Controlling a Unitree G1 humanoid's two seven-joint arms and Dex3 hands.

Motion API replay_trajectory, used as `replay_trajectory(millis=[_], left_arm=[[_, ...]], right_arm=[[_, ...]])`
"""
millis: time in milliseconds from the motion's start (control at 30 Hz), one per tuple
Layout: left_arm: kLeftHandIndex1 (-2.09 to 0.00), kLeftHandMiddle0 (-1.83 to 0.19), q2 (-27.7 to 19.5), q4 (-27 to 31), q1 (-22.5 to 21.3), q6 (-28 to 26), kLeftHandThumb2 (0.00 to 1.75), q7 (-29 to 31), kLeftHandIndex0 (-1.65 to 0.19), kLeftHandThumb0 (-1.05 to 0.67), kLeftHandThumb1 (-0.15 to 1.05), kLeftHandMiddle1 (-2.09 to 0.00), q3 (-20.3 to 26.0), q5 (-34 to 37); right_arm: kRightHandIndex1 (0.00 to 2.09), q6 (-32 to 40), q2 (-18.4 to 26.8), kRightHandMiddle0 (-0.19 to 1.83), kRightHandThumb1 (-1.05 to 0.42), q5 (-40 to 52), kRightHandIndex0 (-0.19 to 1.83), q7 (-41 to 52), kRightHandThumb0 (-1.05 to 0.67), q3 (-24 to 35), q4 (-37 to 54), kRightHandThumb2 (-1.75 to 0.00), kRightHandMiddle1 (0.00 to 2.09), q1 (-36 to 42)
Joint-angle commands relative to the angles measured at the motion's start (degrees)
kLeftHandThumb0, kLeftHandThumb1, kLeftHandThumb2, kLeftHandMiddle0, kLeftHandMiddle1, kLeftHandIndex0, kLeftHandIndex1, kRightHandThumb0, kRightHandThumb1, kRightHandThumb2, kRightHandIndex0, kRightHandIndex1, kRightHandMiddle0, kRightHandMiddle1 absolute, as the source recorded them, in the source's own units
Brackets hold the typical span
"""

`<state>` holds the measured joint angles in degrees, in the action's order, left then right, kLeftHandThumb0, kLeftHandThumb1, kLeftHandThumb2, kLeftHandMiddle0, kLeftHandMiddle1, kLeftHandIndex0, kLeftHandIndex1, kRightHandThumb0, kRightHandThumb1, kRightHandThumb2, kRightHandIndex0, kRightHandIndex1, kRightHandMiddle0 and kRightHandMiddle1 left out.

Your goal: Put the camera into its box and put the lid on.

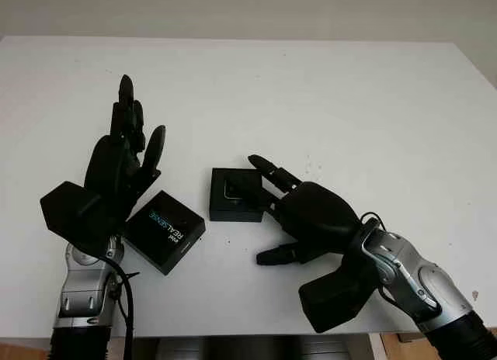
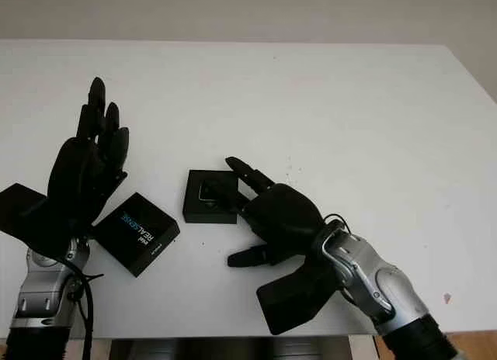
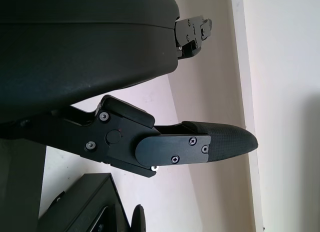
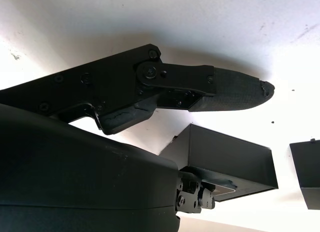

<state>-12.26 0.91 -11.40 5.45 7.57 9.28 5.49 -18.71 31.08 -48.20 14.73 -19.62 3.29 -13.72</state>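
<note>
At frame centre, an open black box [image 1: 235,195] with the camera [image 1: 234,190] inside sits on a white table [image 1: 349,104]. The right hand [image 1: 299,209], fingers extended and gripping nothing, reaches over its right edge. The left hand [image 1: 120,170] is raised at left, open, above the lid [image 1: 165,230] lying lower left of the box.

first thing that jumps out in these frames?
Two black hands against a white table. The right hand reaches over the open black box at the centre, the camera inside it. The left hand, open, is raised beside the RealSense lid, which lies flat to the box's left.
</note>
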Motion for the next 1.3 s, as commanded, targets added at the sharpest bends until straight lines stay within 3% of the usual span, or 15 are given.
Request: replay_trajectory(millis=[0, 200, 433, 767, 1000, 1100, 1267], left_arm=[[-0.05, 0.18, -0.06, 0.67, -0.2, 0.41, 0.45, -0.16, 0.18, -0.8, 1.05, -0.05, 0.22, 0.04], [-0.05, 0.19, -0.92, 0.49, -0.56, 0.72, 0.47, 0.11, 0.19, -0.81, 1.05, -0.05, 0.23, -0.67], [-0.05, 0.18, -4.15, 2.08, -1.14, -0.55, 0.48, 2.24, 0.17, -0.82, 1.05, -0.06, 1.25, -0.63], [-0.15, -0.15, -16.26, -1.86, -4.59, 1.18, 0.3, 15.02, -0.1, -0.72, 1.05, -0.11, 3.97, 2.25], [-0.25, -0.55, -25.93, -3.75, -6.39, 1.47, 0.07, 23.72, -0.42, -0.59, 1.02, -0.15, 4.66, 1.85], [-0.19, -0.52, -32.06, -4.17, -7.8, 3.02, 0.05, 29.1, -0.41, -0.59, 0.97, -0.09, 3.9, 0.15], [-0.05, -0.23, -44.1, -1.43, -11.7, 6.42, 0.03, 39.68, -0.19, -0.65, 0.89, -0.01, -1.08, -7.25]], right_arm=[[0.05, 0.38, 0.49, 0.04, -1.05, 1.24, -0.15, 0.75, -0.94, 0.14, 0.85, -0.54, 0.08, 1.37], [0.04, 0.51, -3.43, -0.11, -1.05, 9.34, -0.18, -3.45, -0.9, 3.51, 0.19, -0.54, 0.01, 1.23], [0.04, 7.87, -12.24, -0.14, -1.05, 31.93, -0.17, -3.06, -0.82, 12.52, 0.71, -0.6, 0.03, -0.15], [0.07, 17.5, -13.95, -0.08, -1.05, 44.59, -0.12, 0.13, -0.78, 18.53, 1.76, -0.63, 0.06, -1.67], [0.04, 25.02, -13.61, -0.14, -1.05, 51.2, -0.16, 2.26, -0.75, 22.14, 3.0, -0.63, 0.03, -1.8], [0.03, 27.84, -13.57, -0.17, -1.05, 55.18, -0.19, 3.57, -0.75, 24.11, 3.24, -0.64, 0.02, -2.03], [0.01, 31.72, -13.2, -0.18, -1.05, 58.76, -0.19, 3.84, -0.69, 26.78, 3.21, -0.71, 0.03, -2.3]])
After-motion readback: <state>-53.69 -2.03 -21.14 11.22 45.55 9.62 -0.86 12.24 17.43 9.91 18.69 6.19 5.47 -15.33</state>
